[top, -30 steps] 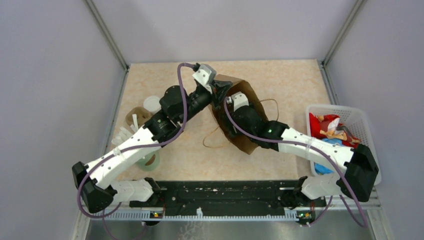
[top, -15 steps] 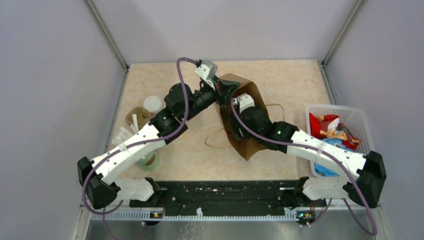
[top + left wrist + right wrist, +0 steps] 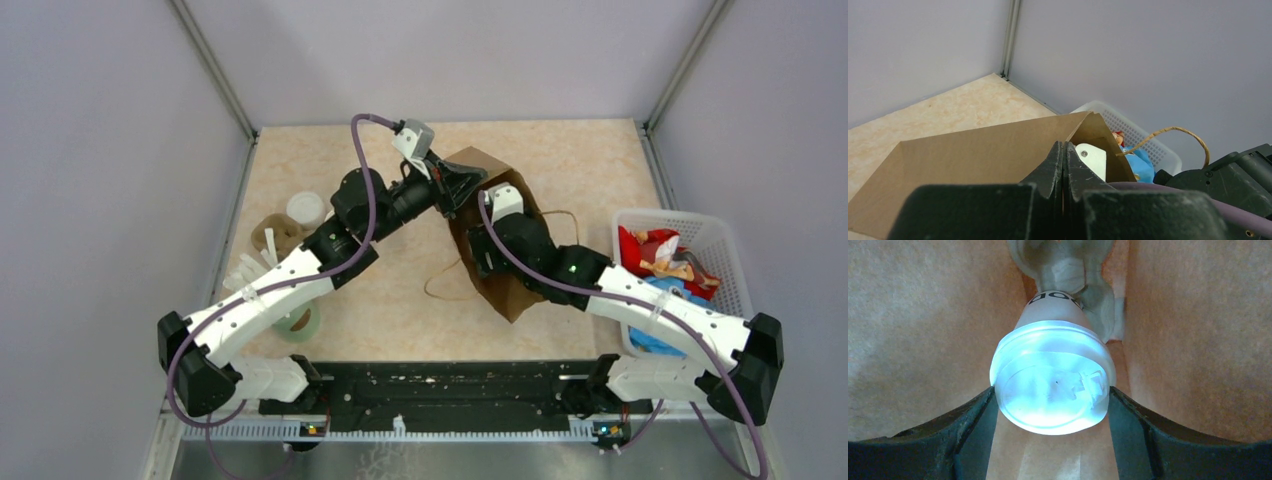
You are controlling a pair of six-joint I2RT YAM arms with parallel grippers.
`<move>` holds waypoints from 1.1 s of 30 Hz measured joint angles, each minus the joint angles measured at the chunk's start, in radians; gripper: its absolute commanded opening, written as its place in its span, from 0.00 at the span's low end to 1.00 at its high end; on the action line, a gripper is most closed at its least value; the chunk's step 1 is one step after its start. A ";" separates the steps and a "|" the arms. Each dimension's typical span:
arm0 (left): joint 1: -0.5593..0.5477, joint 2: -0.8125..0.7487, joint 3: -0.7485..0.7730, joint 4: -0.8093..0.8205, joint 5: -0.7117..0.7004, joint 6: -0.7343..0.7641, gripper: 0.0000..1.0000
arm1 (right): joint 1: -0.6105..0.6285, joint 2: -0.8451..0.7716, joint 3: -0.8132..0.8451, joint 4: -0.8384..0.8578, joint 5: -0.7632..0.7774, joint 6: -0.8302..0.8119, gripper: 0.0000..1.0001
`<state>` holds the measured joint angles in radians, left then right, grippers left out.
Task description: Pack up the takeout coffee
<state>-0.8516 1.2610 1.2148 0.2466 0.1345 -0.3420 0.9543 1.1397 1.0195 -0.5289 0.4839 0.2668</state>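
Right gripper (image 3: pixel 1050 397) holds the takeout coffee (image 3: pixel 1053 372) inside the brown bag (image 3: pixel 923 315).

The takeout coffee (image 3: pixel 1050 382), a small cream-white paper cup with dark lettering under its round white lid, lies inside the brown paper bag (image 3: pixel 512 292) at mid-table, lid toward the bag's mouth, gripped at both sides by the right gripper (image 3: pixel 1050 402).
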 measured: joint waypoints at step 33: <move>0.000 -0.085 -0.078 -0.040 -0.080 0.098 0.00 | -0.002 -0.010 0.035 -0.101 0.129 0.008 0.52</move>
<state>-0.8516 1.1759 1.1366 0.2070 0.0547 -0.2440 0.9520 1.1301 1.0546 -0.6304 0.6132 0.2749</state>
